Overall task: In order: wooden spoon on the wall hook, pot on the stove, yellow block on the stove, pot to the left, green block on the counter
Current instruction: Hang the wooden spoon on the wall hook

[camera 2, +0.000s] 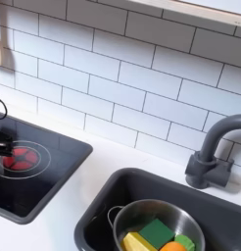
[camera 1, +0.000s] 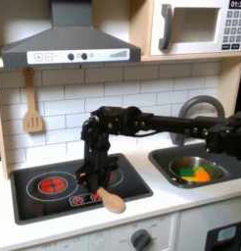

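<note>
The spoon [camera 1: 113,202] lies at the front edge of the stove [camera 1: 34,196] in the first exterior view, its pale round bowl hanging just over the rim onto the white worktop [camera 1: 162,204], the handle running up under the end effector [camera 1: 93,189]. The end effector points straight down over that handle and looks pinched on it, though the fingertips are too dark and small to be sure — I cannot tell whether they truly grip. The black arm [camera 1: 152,123] reaches in from the first exterior view's right, elbow bent above the stove. Over in the sink [camera 2: 98,201] sits the steel pot [camera 2: 142,211], upright, with a yellow block [camera 2: 138,241] and a green block [camera 2: 158,231] touching inside it, and something orange [camera 2: 173,248] just beside them at the second exterior view's bottom edge. The grey tap [camera 2: 213,157] stands behind the sink on the second exterior view's right. A red burner ring [camera 2: 20,158] shows on the stove at the second exterior view's left. On the tiled wall [camera 1: 64,98] at the first exterior view's left hangs a wooden spatula [camera 1: 32,108] — above it the grey hood [camera 1: 69,44], and to the first exterior view's right a microwave [camera 1: 196,26].
</note>
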`<action>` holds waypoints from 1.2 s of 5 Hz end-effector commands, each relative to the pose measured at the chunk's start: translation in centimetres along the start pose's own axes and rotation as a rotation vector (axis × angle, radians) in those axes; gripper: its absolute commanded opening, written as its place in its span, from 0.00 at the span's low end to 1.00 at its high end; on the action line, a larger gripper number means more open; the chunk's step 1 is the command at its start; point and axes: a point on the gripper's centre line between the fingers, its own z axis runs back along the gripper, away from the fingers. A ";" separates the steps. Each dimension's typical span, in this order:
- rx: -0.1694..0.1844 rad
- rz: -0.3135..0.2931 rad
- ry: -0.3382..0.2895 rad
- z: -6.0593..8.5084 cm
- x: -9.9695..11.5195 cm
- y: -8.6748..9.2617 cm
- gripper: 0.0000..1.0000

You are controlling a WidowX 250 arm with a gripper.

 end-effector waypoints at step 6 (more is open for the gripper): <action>-0.177 -0.113 -0.453 8.9 2.3 -0.5 0.00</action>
